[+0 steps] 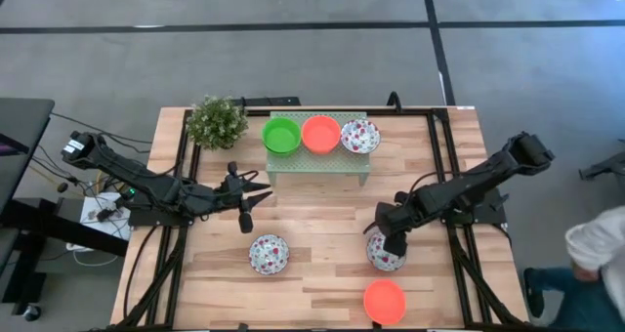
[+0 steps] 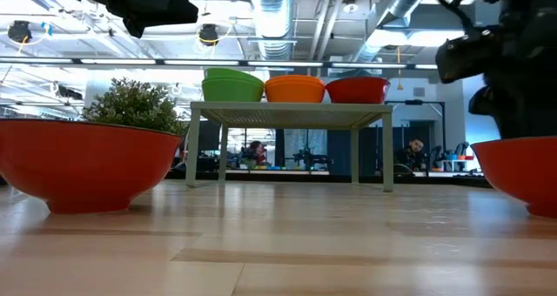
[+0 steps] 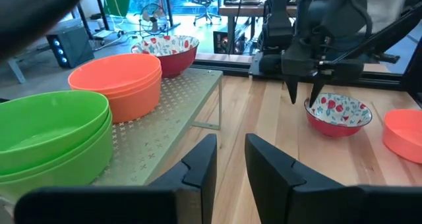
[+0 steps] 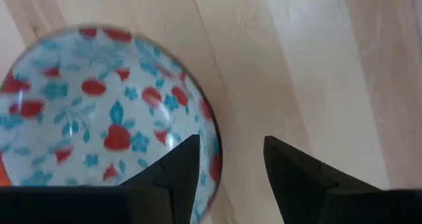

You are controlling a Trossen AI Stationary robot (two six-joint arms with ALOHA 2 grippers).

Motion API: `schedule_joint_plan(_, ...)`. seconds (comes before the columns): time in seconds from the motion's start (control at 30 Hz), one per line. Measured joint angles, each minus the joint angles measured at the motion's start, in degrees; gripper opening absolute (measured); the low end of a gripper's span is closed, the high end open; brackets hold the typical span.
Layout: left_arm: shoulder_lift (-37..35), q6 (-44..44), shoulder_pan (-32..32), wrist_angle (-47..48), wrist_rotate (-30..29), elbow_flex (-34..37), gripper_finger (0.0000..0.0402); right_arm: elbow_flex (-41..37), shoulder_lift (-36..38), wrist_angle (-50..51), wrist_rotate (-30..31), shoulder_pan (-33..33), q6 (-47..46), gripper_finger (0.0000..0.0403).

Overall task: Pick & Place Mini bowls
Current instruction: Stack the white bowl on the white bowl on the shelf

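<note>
The right gripper (image 4: 227,161) hangs right over a flowery bowl (image 1: 385,253) on the near right part of the table (image 1: 322,215), and its two fingers are spread apart — one sits above the bowl's rim, the other above bare wood just beside it. It is not pinching anything. Another flowery bowl (image 1: 269,254) sits to the left, well apart from the first. An orange bowl (image 1: 384,301) rests near the front edge, close to the right gripper's bowl. Farther back stands a pale green stand (image 1: 318,164) with holes in it. On top sit a green stack (image 1: 281,135), an orange stack (image 1: 320,134) and one more flowery bowl (image 1: 359,136), side by side in a row. A small bushy plant (image 1: 217,120) sits just left of the stand. The left gripper (image 1: 256,195) waits near the stand's left end — its fingers are spread too, and hold nothing.
</note>
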State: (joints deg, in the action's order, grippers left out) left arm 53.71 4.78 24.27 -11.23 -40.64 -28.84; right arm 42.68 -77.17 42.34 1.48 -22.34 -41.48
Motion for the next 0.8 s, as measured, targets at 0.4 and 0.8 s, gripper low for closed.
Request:
schedule_joint_plan(0.4, 0.0, -0.02, 0.0, -0.35, 0.0, 0.0, 0.0081, 0.0, -0.92, -1.63, -0.69, 2.78, 0.71, 0.0056)
schedule_joint_plan(0.8, 0.0, -0.03, 0.0, -0.41, 0.0, 0.0, 0.0081, 0.74, -0.69, -5.36, -4.76, 3.24, 1.86, 0.001)
